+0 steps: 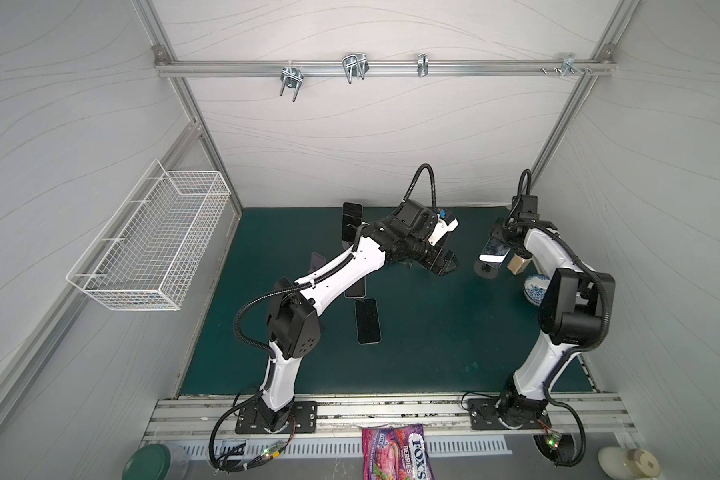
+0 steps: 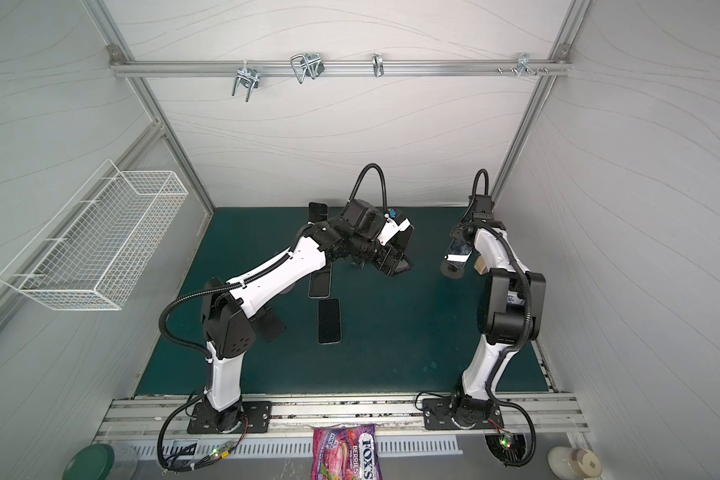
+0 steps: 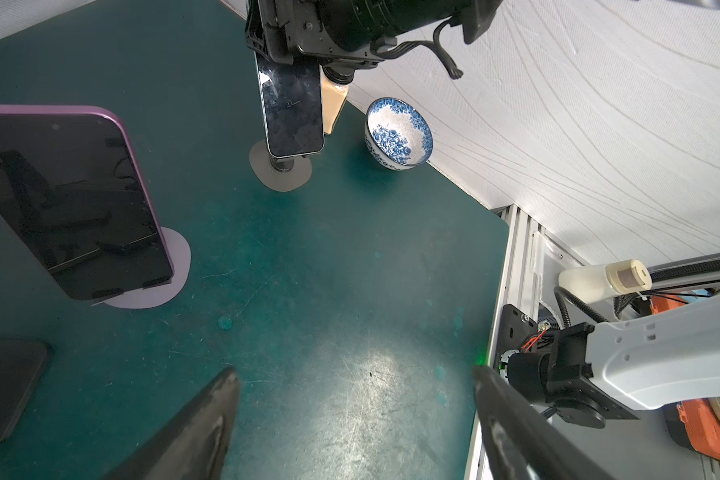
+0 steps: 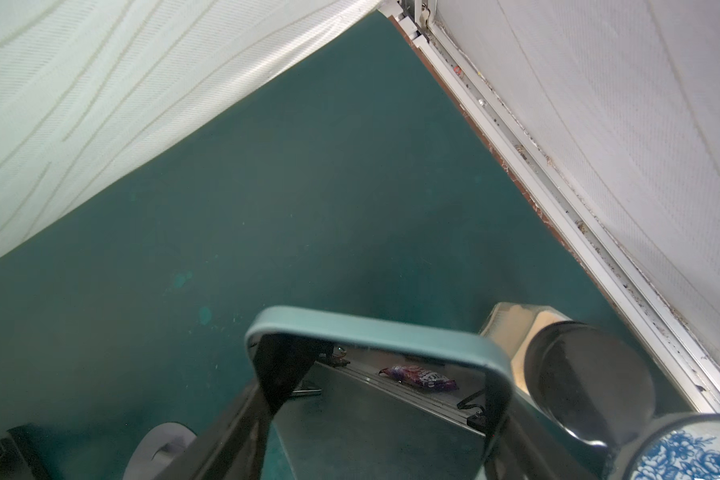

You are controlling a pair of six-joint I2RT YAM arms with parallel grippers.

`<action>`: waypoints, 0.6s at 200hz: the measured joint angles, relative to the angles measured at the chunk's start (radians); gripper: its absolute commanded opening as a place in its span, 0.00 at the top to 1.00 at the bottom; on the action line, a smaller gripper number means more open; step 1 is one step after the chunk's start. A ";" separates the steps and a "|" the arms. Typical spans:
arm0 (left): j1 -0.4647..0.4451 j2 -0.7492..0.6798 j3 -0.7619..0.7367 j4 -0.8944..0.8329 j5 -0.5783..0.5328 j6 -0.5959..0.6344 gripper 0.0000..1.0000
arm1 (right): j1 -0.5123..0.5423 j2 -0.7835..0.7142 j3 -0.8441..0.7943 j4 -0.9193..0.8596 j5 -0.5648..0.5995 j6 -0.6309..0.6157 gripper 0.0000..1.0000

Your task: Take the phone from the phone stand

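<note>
Phone [image 3: 294, 112] sits pinched in the right claw [image 3: 289, 66], seemingly just above its stand [image 3: 281, 172]; left claw [image 3: 354, 374] spread, apart

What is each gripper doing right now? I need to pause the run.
Left gripper: open, holding nothing.
Right gripper: closed on the phone, which is just above the phone stand.

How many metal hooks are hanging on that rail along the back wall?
4, spaced along the rail: leftmost hook, second hook, third hook near the middle, rightmost hook by the right corner. None seems hidden.
</note>
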 measured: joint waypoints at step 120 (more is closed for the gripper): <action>-0.013 -0.048 -0.002 -0.041 -0.044 -0.006 0.11 | -0.022 -0.152 -0.022 -0.081 -0.073 -0.001 0.39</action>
